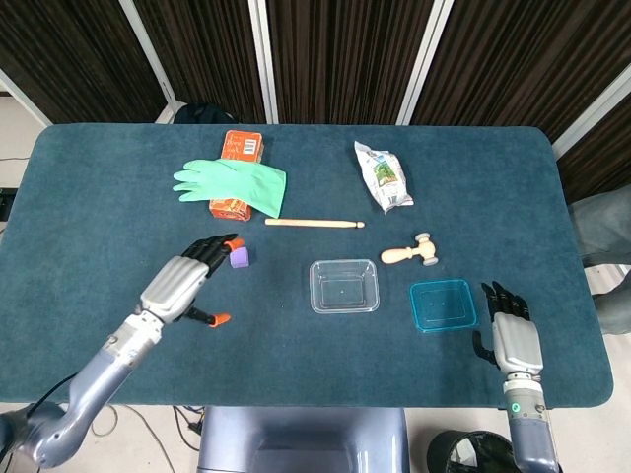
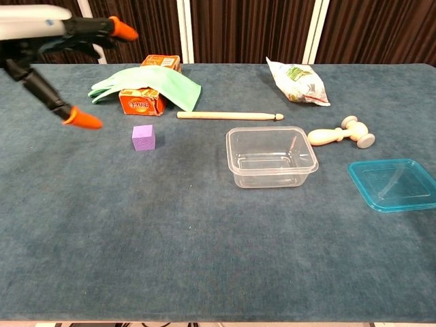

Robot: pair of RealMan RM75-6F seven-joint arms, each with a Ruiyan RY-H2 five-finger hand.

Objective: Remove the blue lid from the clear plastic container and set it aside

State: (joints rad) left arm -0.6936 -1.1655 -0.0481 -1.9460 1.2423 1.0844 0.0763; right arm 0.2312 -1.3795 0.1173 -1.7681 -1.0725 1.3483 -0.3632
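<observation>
Head view showed the right hand (image 1: 516, 338) near the table's front right edge, fingers spread and holding nothing. Just beside it, apart from the fingertips, the blue lid (image 1: 443, 304) lay flat on the table (image 1: 89, 207). The clear plastic container (image 1: 344, 285) stood uncovered a little further left, near the lid but not touching it.

The left hand (image 1: 182, 285) hovered over the left part of the table, fingers fanned wide with orange tips and nothing in its grasp; a small purple cube (image 1: 239, 257) sat just beyond its fingertips.

Behind the container lay a wooden stick (image 1: 314, 224), and a small wooden mallet (image 1: 409, 252) rested between container and lid, further back. A green rubber glove (image 1: 233, 182) draped over an orange box (image 1: 238, 172) at the back left, and a snack bag (image 1: 384, 175) lay at the back right.
</observation>
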